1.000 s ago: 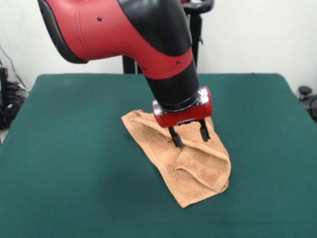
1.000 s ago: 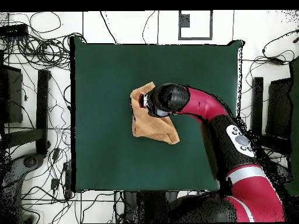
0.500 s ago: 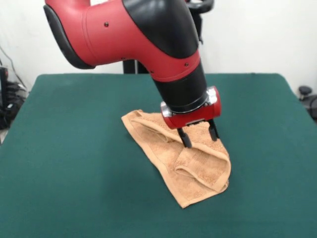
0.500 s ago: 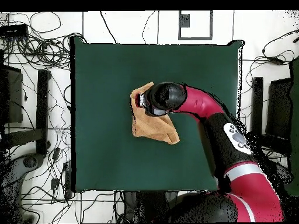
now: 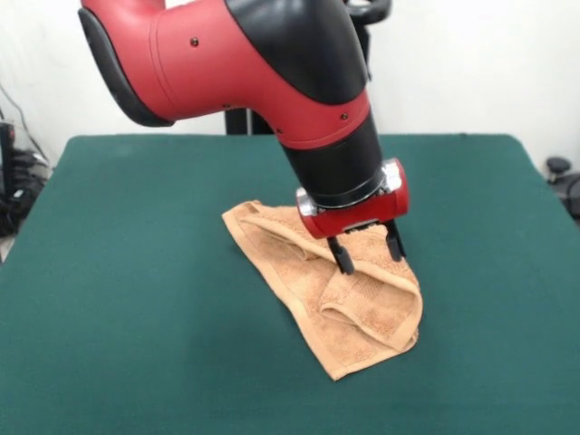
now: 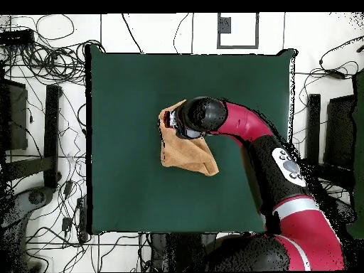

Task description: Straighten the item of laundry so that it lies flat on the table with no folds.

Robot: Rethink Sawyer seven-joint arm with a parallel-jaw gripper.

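An orange-tan towel lies crumpled and folded over itself near the middle of the dark green table. A thick fold runs along its right side and a flap lies doubled over at its near end. My gripper is open, with its two black fingers pointing down over the towel's right part, tips at or just above the cloth. In the overhead view the towel lies under the arm's end and the gripper is over its upper left part, fingers mostly hidden by the wrist.
The red and black arm reaches in from the top over the back of the table. Cables and stands lie on the floor around the table in the overhead view.
The gripper has shifted to the right in the front view over the towel, still open. The towel has not visibly moved.
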